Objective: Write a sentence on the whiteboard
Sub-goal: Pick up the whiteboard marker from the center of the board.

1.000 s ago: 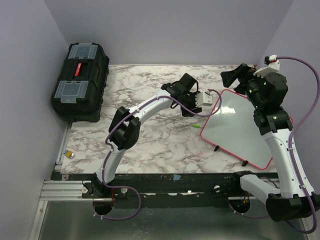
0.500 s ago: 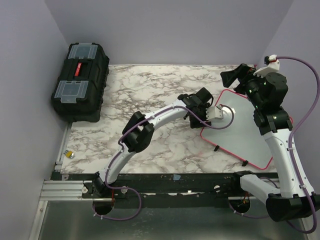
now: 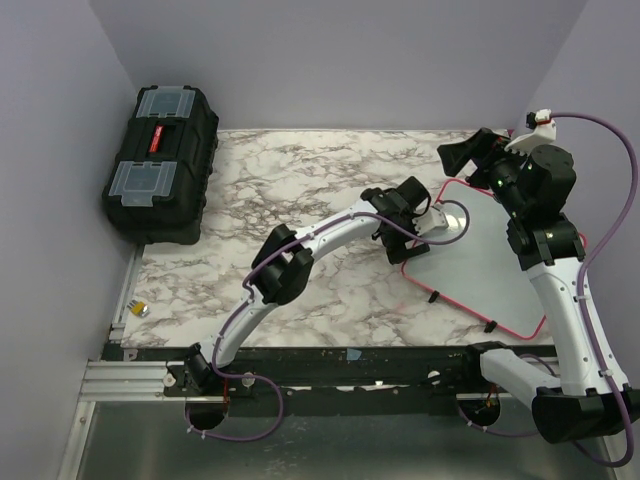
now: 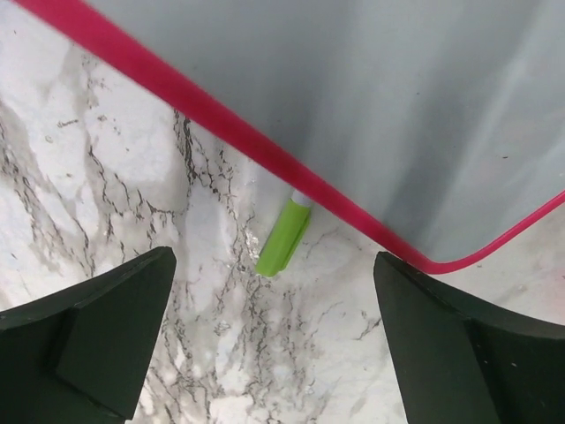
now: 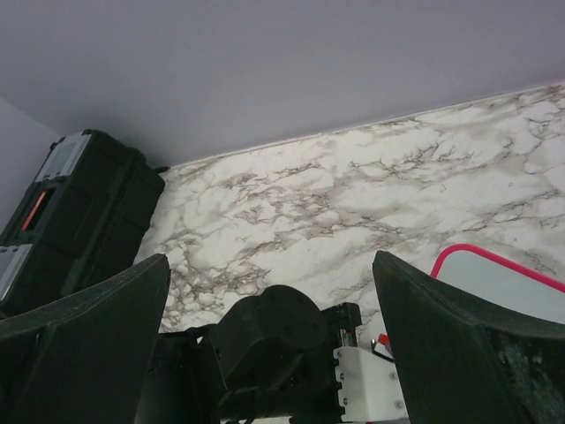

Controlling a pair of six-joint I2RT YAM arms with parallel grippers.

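The whiteboard (image 3: pixel 490 262), white with a thin red-pink frame, lies flat on the right of the marble table. Its surface is blank where it shows in the top view and in the left wrist view (image 4: pixel 397 106); the sentence is out of view. A green marker (image 4: pixel 284 237) lies on the table with one end tucked against the board's frame. My left gripper (image 4: pixel 278 340) hangs open above the marker and the board's left edge (image 3: pixel 440 226), holding nothing. My right gripper (image 3: pixel 463 158) is raised over the board's far corner, open and empty (image 5: pixel 269 291).
A black toolbox (image 3: pixel 160 160) with clear lid compartments stands at the far left against the wall. A small yellow object (image 3: pixel 140 309) lies near the table's front left edge. Purple walls close in the back and both sides.
My left arm has moved lower over the board's left edge, and its jaws have opened wider. The right arm has not moved.
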